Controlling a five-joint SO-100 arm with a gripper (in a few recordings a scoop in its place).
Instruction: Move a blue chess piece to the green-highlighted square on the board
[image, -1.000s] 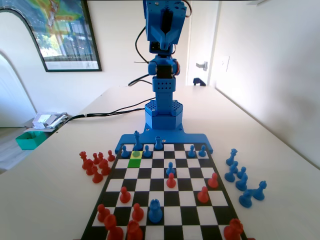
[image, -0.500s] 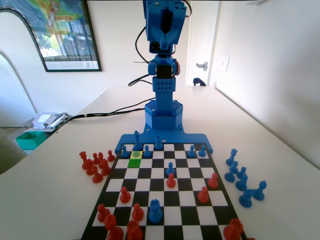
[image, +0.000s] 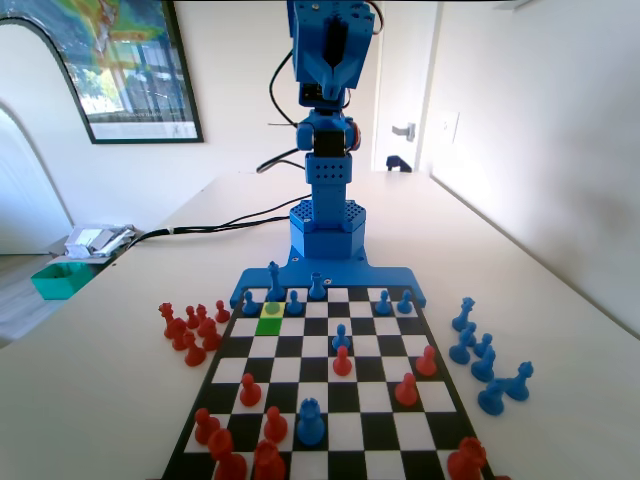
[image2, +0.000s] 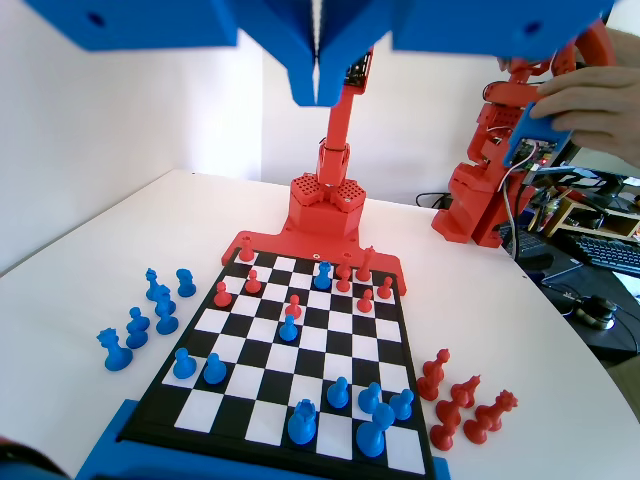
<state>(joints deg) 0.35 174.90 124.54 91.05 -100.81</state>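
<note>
In the fixed view, the blue arm stands upright at the far end of the board with its gripper raised high and holding nothing; the green-highlighted square lies in the second row from the arm, and a blue chess piece stands on the yellowish square just behind it. In the wrist view, the gripper hangs high above the board with its jaws pressed together, empty, while blue pawns stand along the near rows.

We see a pale table carrying the board. Beside it, in the fixed view, red pieces cluster at the left and blue pieces at the right, with cables farther back.
</note>
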